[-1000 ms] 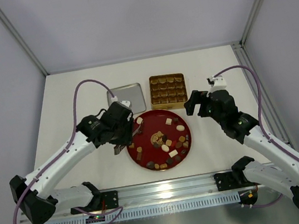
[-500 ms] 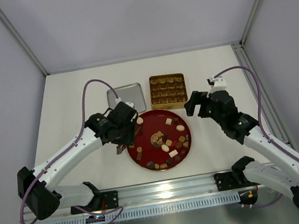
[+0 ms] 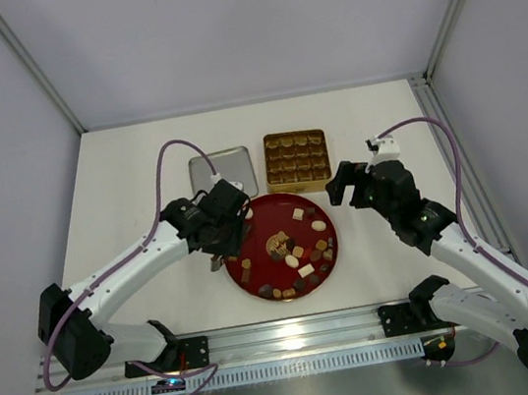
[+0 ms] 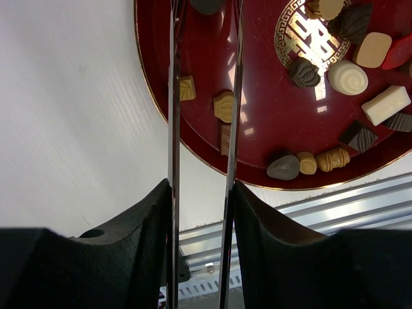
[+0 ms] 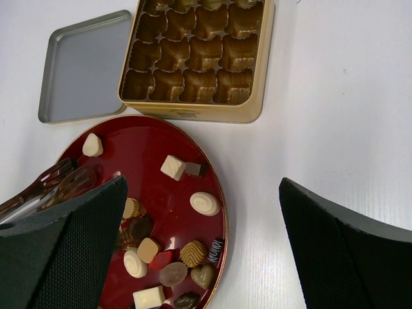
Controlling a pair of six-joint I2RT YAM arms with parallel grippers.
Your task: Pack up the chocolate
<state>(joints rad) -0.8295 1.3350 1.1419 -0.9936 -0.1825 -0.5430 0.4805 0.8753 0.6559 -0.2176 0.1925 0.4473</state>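
The chocolate (image 3: 297,250), several small dark, caramel and white pieces, lies scattered on the red plate (image 3: 258,220). It also shows in the left wrist view (image 4: 347,77) and the right wrist view (image 5: 205,203). My left gripper (image 3: 220,247) is over the plate's left rim, shut on metal tongs (image 4: 172,116). The tong arms stand apart and reach over the plate (image 4: 270,122). A dark piece (image 4: 206,5) sits between their tips at the frame edge; I cannot tell if it is gripped. My right gripper (image 3: 342,184) is wide open and empty, just right of the plate (image 5: 148,145).
The square gold tin (image 3: 295,161) with its grid of empty cups (image 5: 193,55) stands behind the plate. Its grey lid (image 3: 223,171) lies flat to the left of the tin (image 5: 84,67). The metal rail (image 3: 295,337) runs along the near edge.
My left arm has moved down a little, keeping the tongs over the plate's left rim. The right arm has not moved.
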